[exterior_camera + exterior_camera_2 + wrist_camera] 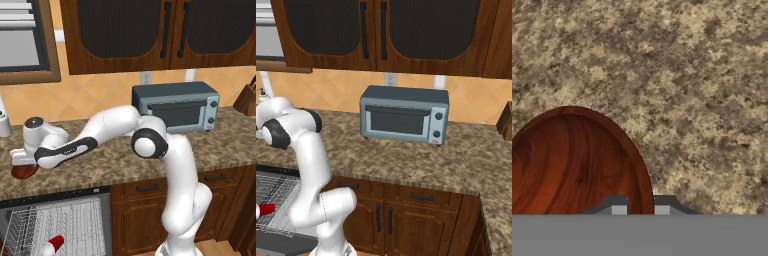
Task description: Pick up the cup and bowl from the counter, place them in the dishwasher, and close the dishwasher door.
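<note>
The bowl point(574, 165) lies closest to the hand camera, its wood-grained reddish-brown inside taking up the lower left of that view, with the two dark tips of the pincer point(637, 206) standing on either side of its rim. The tips sit close together with only a narrow gap, and the rim runs through that gap — whether they already press on it or merely straddle it I cannot tell. From the left base view the hand is low over the left end of the table point(110, 165), and the bowl point(24, 171) peeks out from under it, resting on the speckled top.

As for progress, the cup point(53, 245) is already lying on its side in the white wire rack of the dishwasher point(75, 220), and it shows again as a red shape at the rack's edge point(266, 209) in the right base view. So half of the loading looks done. The bowl is the step in hand — it is not yet lifted, judging by how it sits flat on the table.

What is left, by my reading: get a firm hold of the bowl's rim, carry it down into the rack beside the cup, then swing the dishwasher door shut; the rack is pulled out and exposed, so the door is plainly open. The toaster oven point(176, 106) stands well apart to the right, out of the way.
</note>
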Motion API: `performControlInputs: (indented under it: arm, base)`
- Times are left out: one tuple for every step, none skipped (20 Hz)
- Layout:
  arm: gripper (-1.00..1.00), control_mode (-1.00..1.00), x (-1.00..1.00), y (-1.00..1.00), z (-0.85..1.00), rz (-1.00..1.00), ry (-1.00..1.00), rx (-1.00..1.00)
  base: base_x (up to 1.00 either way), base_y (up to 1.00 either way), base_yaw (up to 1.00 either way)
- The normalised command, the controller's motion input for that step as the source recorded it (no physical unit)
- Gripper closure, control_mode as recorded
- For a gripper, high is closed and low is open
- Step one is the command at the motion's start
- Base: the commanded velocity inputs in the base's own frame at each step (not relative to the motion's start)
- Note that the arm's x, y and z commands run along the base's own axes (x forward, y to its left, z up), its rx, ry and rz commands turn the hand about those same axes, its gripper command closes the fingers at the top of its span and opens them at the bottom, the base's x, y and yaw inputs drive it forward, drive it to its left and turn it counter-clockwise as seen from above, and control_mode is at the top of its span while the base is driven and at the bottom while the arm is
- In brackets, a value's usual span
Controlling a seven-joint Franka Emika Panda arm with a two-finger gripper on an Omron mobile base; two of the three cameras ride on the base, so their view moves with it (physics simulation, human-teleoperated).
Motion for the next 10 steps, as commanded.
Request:
performControlInputs:
  arm:
    - [1.0, -1.0, -1.0, -0.46, 0.18, 0.0, -0.02, 0.0]
    - [1.0, -1.0, -1.0, -0.55, 0.26, 0.04, -0.06, 0.0]
    - [1.0, -1.0, -1.0, -0.59, 0.17, 0.08, -0.07, 0.0]
    - [1.0, -1.0, -1.0, -0.61, 0.07, 0.09, -0.06, 0.0]
    - [1.0, -1.0, -1.0, -0.61, 0.05, 0.1, -0.06, 0.0]
    - [1.0, -1.0, -1.0, -0.62, 0.02, 0.11, -0.02, -0.01]
    - [1.0, -1.0, -1.0, -0.68, 0.0, 0.14, 0.0, -0.01]
    - [1.0, -1.0, -0.93, -0.69, 0.0, 0.19, 0.0, -0.03]
    - [1.0, -1.0, -0.87, -0.66, 0.0, 0.2, 0.0, -0.04]
    - [1.0, -1.0, -0.89, -0.59, 0.0, 0.21, -0.01, -0.07]
  base:
    - [0.0, 0.0, 0.0]
    - [0.0, 0.0, 0.0]
    - [0.0, 0.0, 0.0]
    - [0.0, 0.0, 0.0]
    - [0.0, 0.0, 0.0]
    - [0.0, 0.0, 0.0]
    - [0.0, 0.0, 0.0]
    - [0.0, 0.0, 0.0]
    - [0.0, 0.0, 0.0]
    - [0.0, 0.0, 0.0]
